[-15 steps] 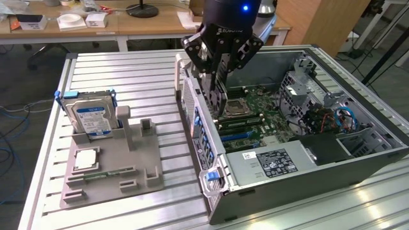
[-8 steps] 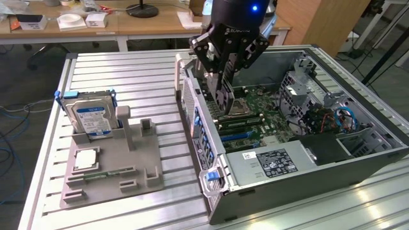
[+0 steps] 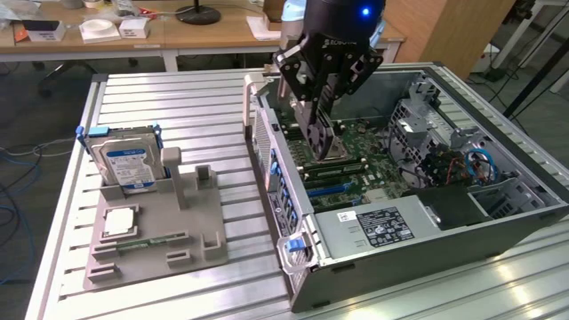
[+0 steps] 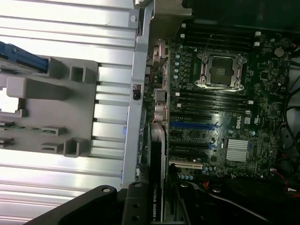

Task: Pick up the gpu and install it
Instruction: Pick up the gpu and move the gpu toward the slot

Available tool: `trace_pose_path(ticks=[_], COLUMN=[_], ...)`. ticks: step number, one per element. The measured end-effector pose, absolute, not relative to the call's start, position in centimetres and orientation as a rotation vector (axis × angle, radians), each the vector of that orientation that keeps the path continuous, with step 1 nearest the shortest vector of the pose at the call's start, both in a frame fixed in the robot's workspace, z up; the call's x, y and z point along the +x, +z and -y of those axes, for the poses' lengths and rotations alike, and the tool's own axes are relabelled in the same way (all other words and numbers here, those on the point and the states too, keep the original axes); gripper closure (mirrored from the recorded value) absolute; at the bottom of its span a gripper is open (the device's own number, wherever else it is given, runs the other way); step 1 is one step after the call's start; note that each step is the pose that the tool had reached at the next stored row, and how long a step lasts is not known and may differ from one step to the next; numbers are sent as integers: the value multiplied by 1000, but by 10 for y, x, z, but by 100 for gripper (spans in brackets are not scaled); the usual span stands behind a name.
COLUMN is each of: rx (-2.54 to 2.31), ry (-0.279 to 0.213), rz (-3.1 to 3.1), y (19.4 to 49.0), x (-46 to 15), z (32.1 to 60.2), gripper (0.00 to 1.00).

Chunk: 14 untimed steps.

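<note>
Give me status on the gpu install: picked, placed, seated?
Pick looks done: the gripper is shut on the gpu, which is clear of the grey holder where the hard drive stands. In hand: the card hangs edge-down inside the open case, over the motherboard. Left: seating it. The blue slot is bare in the wrist view.

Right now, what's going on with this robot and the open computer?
The arm's gripper is clamped on the gpu, holding it upright above the motherboard inside the open computer case. The card does not look seated in any slot yet. A hard drive stands in the grey holder beside the case.
</note>
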<state>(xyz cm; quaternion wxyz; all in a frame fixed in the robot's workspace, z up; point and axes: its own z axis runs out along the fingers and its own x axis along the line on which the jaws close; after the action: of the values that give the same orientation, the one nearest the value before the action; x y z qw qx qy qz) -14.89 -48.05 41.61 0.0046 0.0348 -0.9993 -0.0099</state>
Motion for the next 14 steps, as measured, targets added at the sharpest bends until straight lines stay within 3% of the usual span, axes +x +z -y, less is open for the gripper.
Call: trace_pose_path(ticks=[14], rx=[136], ry=[-31], rz=[3129], y=[416], x=[-127], z=[481], gripper=[74])
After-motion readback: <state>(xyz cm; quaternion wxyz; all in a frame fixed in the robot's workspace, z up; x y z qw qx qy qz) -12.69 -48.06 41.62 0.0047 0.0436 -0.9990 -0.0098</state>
